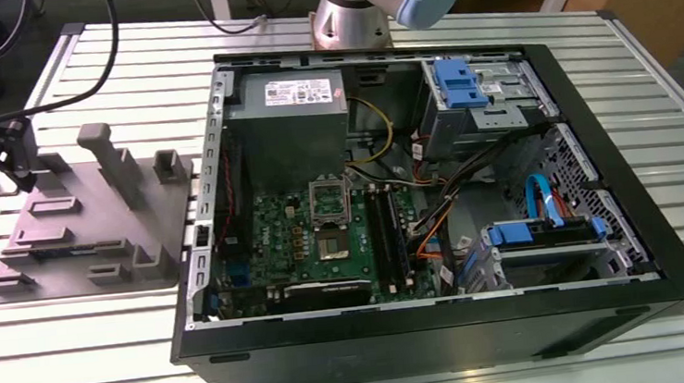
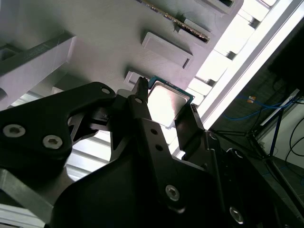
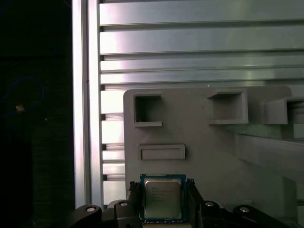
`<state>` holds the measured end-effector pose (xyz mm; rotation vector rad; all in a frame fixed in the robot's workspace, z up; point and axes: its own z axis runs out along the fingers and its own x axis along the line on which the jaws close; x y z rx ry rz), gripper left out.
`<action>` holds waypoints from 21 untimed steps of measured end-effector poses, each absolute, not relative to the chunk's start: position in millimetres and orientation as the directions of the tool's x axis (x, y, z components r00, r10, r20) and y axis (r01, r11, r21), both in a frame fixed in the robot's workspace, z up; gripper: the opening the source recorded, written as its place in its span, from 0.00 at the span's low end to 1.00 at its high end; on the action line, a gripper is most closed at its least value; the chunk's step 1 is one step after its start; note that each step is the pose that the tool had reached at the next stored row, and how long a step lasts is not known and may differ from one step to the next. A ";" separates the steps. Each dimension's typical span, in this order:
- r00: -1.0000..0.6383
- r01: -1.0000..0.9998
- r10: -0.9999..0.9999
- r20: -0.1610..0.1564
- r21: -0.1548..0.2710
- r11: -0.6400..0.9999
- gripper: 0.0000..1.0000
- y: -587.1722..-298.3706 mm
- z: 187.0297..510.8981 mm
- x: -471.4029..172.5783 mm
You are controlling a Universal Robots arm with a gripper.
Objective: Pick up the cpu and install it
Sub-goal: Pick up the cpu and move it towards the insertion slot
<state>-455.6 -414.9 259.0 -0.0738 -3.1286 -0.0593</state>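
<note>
Your end effector (image 3: 162,185) is closed on the cpu (image 3: 162,199) by opposite edges, tray (image 3: 213,152) just beneath. Keep it level and squeeze lightly.

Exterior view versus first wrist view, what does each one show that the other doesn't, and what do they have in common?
The exterior view brings the open computer case, its motherboard and the power supply. The first wrist view brings a close look at the cpu, right at the claw. Both share the grey parts tray and the slatted metal table.
</note>
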 end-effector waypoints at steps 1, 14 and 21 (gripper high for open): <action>-0.999 0.047 0.047 0.013 0.038 0.998 0.47 -414.9 259.2 -455.6; -0.999 0.047 0.047 0.013 0.038 0.998 0.47 -414.9 260.6 -455.4; -0.999 0.047 0.047 0.013 0.038 0.998 0.47 -414.9 260.5 -453.2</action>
